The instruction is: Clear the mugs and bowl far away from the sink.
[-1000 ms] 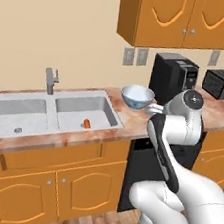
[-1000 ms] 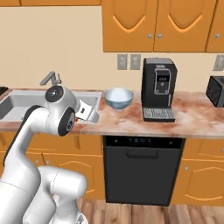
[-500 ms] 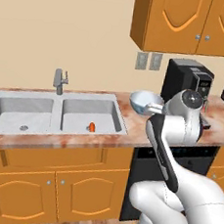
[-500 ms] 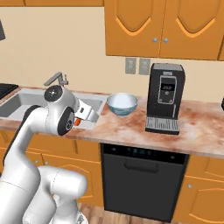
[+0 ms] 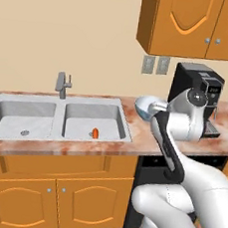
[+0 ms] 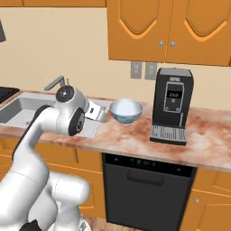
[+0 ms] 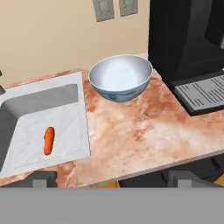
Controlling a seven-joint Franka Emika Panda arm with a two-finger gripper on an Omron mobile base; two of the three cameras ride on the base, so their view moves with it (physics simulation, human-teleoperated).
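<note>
Marble-patterned, reddish counter (image 7: 144, 135) runs along the wall over orange cabinets, and nearest to me the end effector (image 7: 109, 178) hangs above its front edge, its two dark fingertips (image 7: 41, 178) set wide apart with nothing between them. Just past the front edge, toward the counter's left end, the sink (image 5: 60, 122) is let into the top, a pale grey double basin; a small orange, carrot-like thing (image 7: 49, 140) lies on the floor of the basin closer to the bowl. Further in, the bowl (image 7: 120, 78) stands upright on the counter between the sink's rim and a black coffee machine (image 6: 173, 104), near both but touching neither, its whitish inside showing bare. The grey faucet (image 5: 62, 84) rises at the back edge of the sink. Beyond it all, against the back edge of the counter, the beige wall carries two grey outlet plates (image 6: 142, 71) under the orange wall cabinets (image 6: 168, 29).
</note>
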